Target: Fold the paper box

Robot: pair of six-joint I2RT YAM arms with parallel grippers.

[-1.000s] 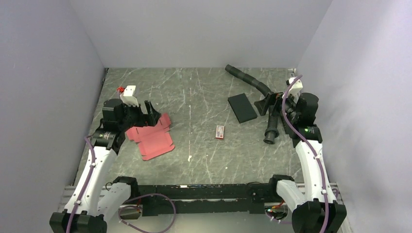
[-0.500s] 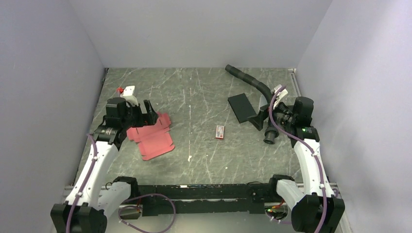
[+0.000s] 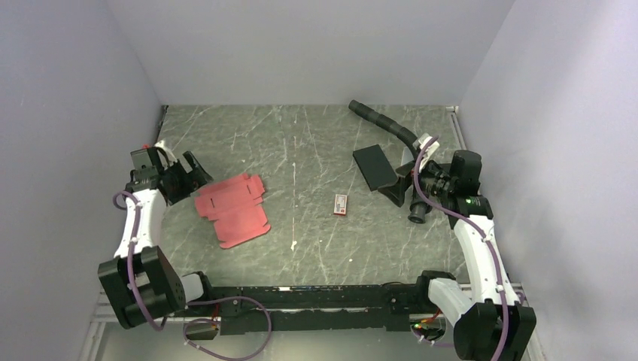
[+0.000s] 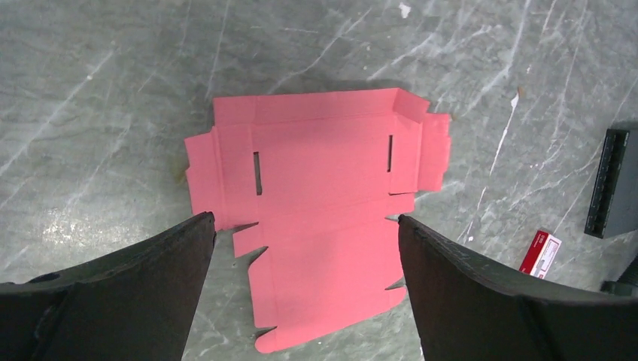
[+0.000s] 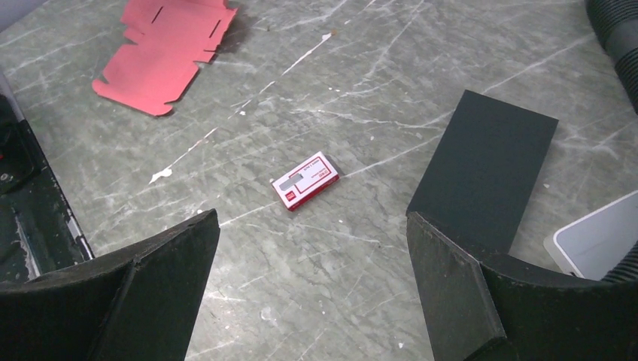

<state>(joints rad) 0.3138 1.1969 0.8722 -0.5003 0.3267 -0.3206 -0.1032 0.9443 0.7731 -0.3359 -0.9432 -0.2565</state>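
The paper box (image 3: 233,209) lies flat and unfolded on the marbled table, left of centre, a red-pink die-cut sheet with flaps and two slots. In the left wrist view the paper box (image 4: 323,218) lies below the open fingers, one far flap slightly raised. My left gripper (image 3: 189,170) is open and empty, just left of the sheet and apart from it. My right gripper (image 3: 400,184) is open and empty at the right, far from the box. The box shows small at the top left of the right wrist view (image 5: 167,49).
A small red-and-white card (image 3: 341,204) lies at mid table, also in the right wrist view (image 5: 305,180). A black flat pad (image 3: 375,167) lies right of centre by the right gripper. A black hose (image 3: 385,123) curves along the back right. Grey walls enclose three sides.
My left gripper has drawn back to the left, off the box's far flap, and its arm has swung outward. The box lies as before. The right gripper has shifted slightly left and down.
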